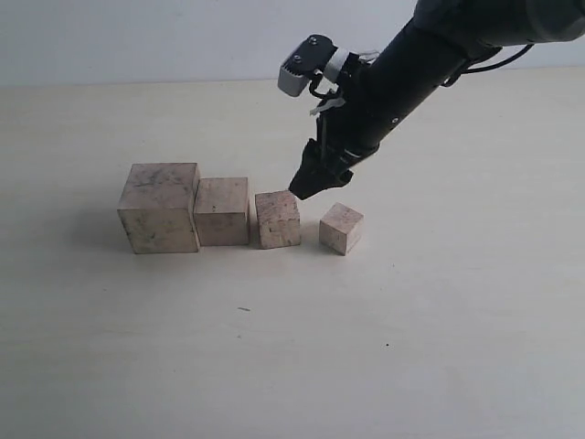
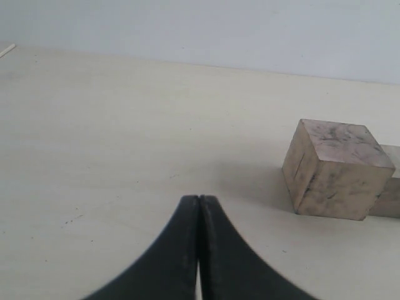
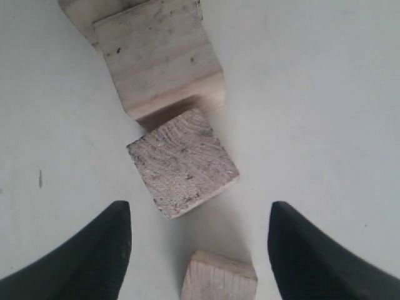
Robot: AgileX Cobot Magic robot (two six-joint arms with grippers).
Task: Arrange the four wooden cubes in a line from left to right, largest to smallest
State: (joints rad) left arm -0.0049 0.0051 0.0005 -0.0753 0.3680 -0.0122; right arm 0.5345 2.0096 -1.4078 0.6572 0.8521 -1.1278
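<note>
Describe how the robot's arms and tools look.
The right arm is black and tubular, with a grey-and-white block at its wrist and a thin black cable. The right tool and left tool have smooth black tapering curved fingers.

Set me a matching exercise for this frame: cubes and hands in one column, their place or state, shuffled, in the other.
1. largest cube
2. smallest cube
3. left hand
4. right hand

A. open, nothing gripped
B. leftmost in the exterior view
C. shut, nothing gripped
D. rightmost in the exterior view, standing apart from the others

Pairs: 1-B, 2-D, 3-C, 4-A.
</note>
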